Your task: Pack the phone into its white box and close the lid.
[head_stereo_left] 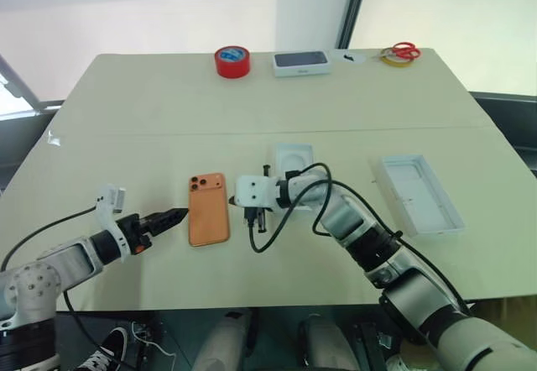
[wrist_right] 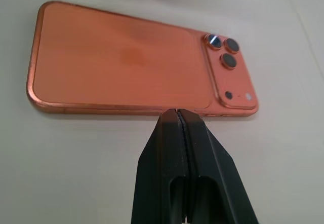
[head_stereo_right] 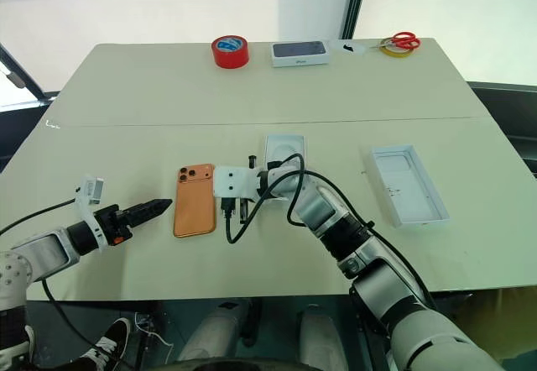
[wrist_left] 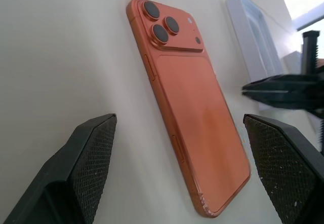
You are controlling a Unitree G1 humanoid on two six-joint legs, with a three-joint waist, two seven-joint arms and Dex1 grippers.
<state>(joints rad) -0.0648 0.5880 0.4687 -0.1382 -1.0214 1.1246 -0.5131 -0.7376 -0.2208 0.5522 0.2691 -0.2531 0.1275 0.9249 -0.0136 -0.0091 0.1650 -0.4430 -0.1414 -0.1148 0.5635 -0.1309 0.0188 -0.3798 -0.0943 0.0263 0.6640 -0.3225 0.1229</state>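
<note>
Nothing is packed yet: the phone (head_stereo_left: 208, 209) lies face-down on the table (head_stereo_left: 151, 119), between the wide-spread left gripper (head_stereo_left: 177, 216) and pinched-shut right gripper (wrist_right: 177, 113), the probable white box (head_stereo_left: 417, 193) close by, empty.

I have the phone (head_stereo_left: 208, 209) lying flat, back up, on the table (head_stereo_left: 151, 111) near the front edge — my left gripper (head_stereo_left: 174, 216) just to its left, my right gripper (wrist_right: 178, 116) just to its right, both apart from it. Behind the right gripper lies the open white box base. Well to the right sits the open lid (head_stereo_left: 418, 193). Along the far edge, left to right — a tape roll (head_stereo_left: 232, 60), a closed box (head_stereo_left: 300, 63), scissors (head_stereo_left: 401, 52).
</note>
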